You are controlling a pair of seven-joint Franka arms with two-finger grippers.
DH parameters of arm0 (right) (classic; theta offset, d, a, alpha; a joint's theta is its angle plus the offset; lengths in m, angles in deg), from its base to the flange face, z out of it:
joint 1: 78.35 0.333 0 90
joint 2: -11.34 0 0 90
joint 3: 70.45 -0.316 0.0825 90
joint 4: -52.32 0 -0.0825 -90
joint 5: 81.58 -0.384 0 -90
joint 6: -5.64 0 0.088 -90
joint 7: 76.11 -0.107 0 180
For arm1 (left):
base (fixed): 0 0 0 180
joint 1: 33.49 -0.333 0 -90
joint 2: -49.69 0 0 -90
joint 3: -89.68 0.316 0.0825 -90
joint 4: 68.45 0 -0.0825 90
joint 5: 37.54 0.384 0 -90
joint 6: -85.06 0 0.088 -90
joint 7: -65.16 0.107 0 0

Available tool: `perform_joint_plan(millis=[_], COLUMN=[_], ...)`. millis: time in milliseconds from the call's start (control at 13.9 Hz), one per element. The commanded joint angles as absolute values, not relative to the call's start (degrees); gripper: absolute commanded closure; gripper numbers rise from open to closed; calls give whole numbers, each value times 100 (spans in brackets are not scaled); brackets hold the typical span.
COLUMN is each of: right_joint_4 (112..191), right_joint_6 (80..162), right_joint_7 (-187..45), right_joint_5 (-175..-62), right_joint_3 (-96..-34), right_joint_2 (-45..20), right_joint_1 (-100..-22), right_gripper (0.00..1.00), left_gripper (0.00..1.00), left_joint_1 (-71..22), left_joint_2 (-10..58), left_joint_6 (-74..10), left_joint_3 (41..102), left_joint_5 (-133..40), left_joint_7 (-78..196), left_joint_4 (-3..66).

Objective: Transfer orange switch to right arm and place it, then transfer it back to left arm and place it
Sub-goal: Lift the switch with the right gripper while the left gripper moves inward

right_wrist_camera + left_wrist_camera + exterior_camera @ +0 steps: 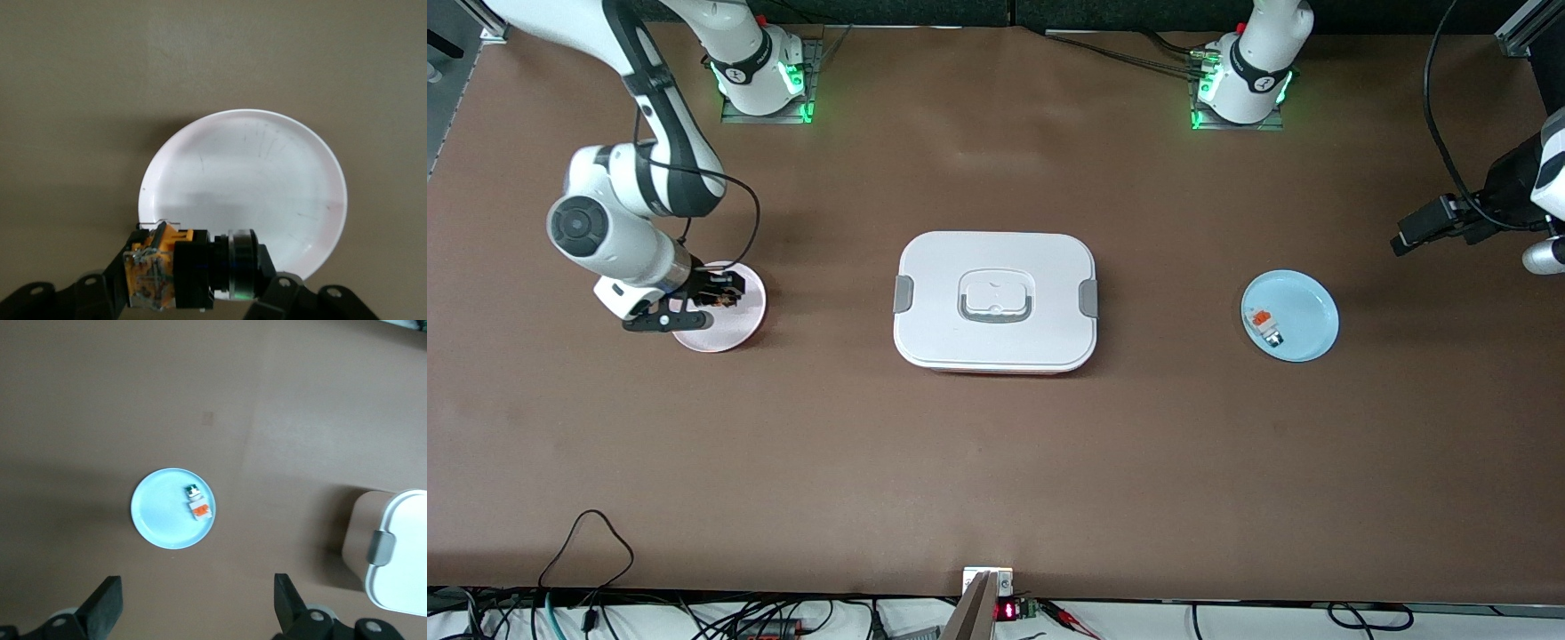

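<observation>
The right pincer (193, 280) pinches the orange switch (190, 270) over the pink plate (267, 193); the left pincer (193, 607), spread, waits above the blue plate (163, 513).

Both arms (636, 178) are bulky white shells with black joint bands and a thin black cable looping off the right one. Their round bases (760, 71) glow green on grey plates. Each black hand (716, 298) has two fingers (103, 607) fixed by small silver screws.
</observation>
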State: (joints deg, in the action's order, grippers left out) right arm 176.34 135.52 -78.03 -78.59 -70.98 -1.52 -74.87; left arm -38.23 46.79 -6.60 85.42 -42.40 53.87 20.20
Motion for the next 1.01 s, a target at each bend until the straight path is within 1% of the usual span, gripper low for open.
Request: perform_joint_plan(millis=[0,144,359,575,647,863,935], right_joint_4=[16864,16161,15360,14884,14709,14558,14540], right_joint_6=[12582,11826,11174,11224,11269,11619,11751], right_joint_7=[-7594,-7384,-6682,-6180,-6005,-5110,-4602], right_joint_5=[-7955,-8095,-8911,-9404,-9745,-10265,-10606], right_joint_3=[-7098,-7107,-7098,-7107,-7107,-7168,-7247], right_joint_2=[-70,-70,-9,17,0,0,9], right_joint_1=[-7317,-7281,-7254,-7246,-7185,-7017,-7017], right_gripper=[65,65,68,68,68,68,68], left_gripper=[0,0,0,0,0,0,0], left_joint_1=[-3876,-3876,-3850,-3824,-3806,-3797,-3797], left_joint_2=[4574,4565,4469,4407,4389,4398,4398], left_joint_6=[-644,-626,-617,-617,-617,-582,-591], left_joint_3=[8511,8511,8502,8493,8493,8450,8406], left_joint_5=[-4562,-4816,-5396,-6143,-6406,-7030,-7250], left_joint_7=[5207,5049,4882,4846,4820,4811,4802], left_joint_4=[1856,1856,1865,1883,1900,1953,1962])
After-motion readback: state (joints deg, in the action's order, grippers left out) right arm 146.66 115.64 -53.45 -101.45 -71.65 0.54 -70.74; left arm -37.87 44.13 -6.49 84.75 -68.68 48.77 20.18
